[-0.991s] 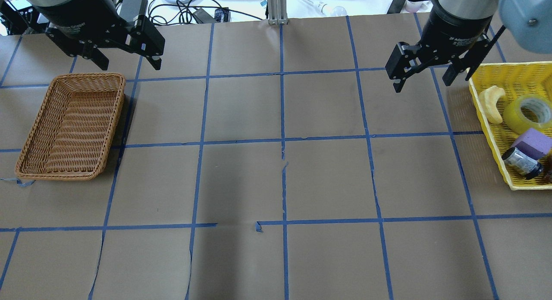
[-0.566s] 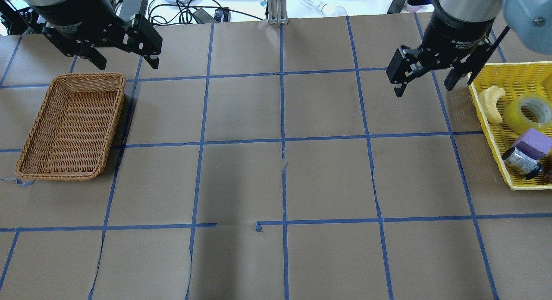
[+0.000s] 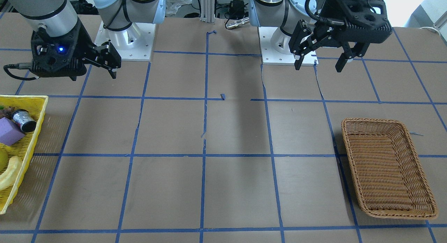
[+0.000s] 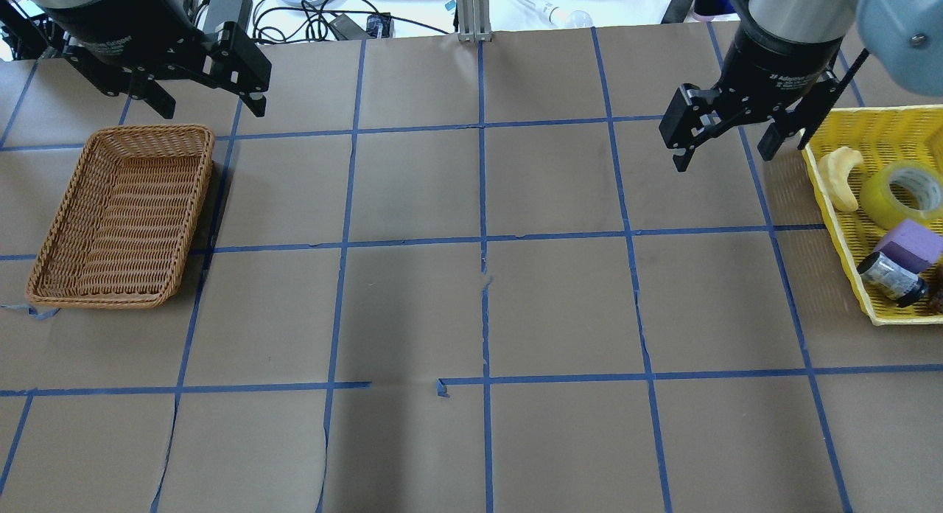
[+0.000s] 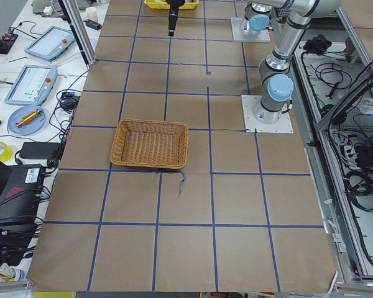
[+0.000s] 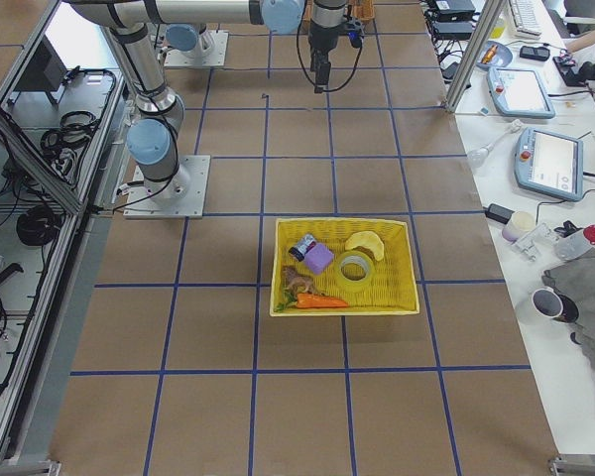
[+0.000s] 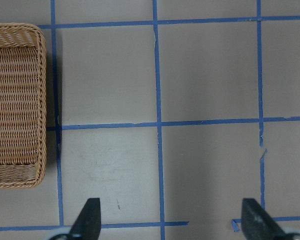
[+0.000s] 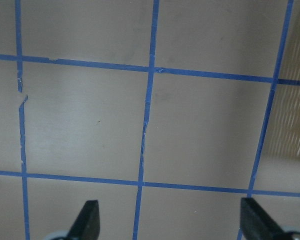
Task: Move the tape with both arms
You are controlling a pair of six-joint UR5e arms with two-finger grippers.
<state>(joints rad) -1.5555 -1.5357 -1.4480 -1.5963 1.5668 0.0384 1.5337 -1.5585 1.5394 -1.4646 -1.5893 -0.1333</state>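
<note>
overhead exterior view: the tape (image 4: pixel 902 192) lies in the yellow basket (image 4: pixel 884 122) at the table's right edge, between a pale banana-shaped piece (image 4: pixel 843 178) and a purple block (image 4: pixel 910 244). the right gripper (image 4: pixel 723 159) hangs just beside that basket, fingers spread wide and empty. the left gripper (image 4: pixel 212 113), equally wide and empty, hovers near the wicker basket (image 4: pixel 118 218).

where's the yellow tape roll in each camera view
Overhead exterior: the tape is at the right edge, inside the yellow basket.
Exterior front-facing: only a sliver shows at the left edge.
Exterior right: near the centre, in the basket.
Exterior left: too small to tell; the basket is at the top edge.
Both wrist views: not in them.
Shared landmark: the yellow basket.
</note>
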